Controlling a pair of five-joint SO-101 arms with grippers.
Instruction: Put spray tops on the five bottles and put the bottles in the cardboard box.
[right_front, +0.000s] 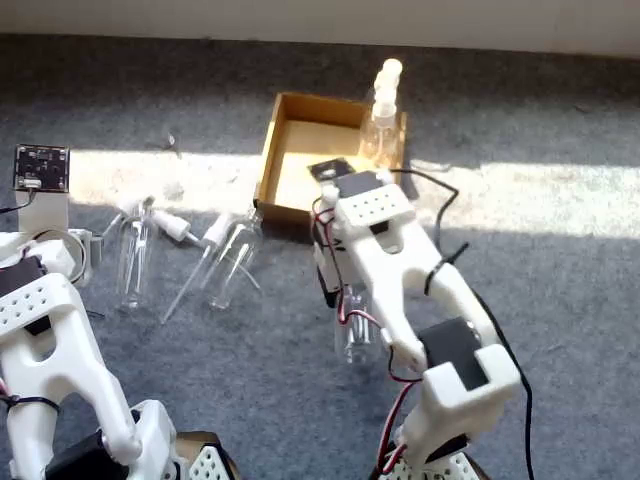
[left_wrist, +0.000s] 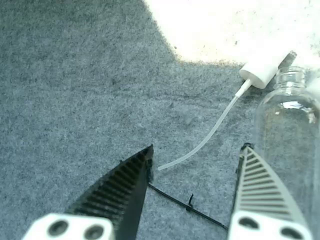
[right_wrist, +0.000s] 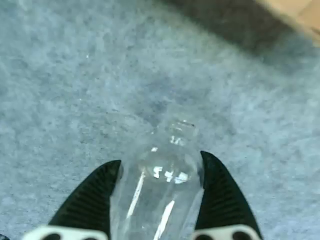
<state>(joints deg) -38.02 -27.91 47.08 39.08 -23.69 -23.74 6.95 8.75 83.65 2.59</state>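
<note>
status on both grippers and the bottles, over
Left gripper open, beside loose spray top. Right gripper shut on uncapped bottle. Two capped bottles in cardboard box.

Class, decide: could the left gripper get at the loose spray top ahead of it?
Probably yes. The left gripper is open, and the spray top lies on bare carpet just ahead, its tube ending between the jaws. A bottle crowds one side.
</note>
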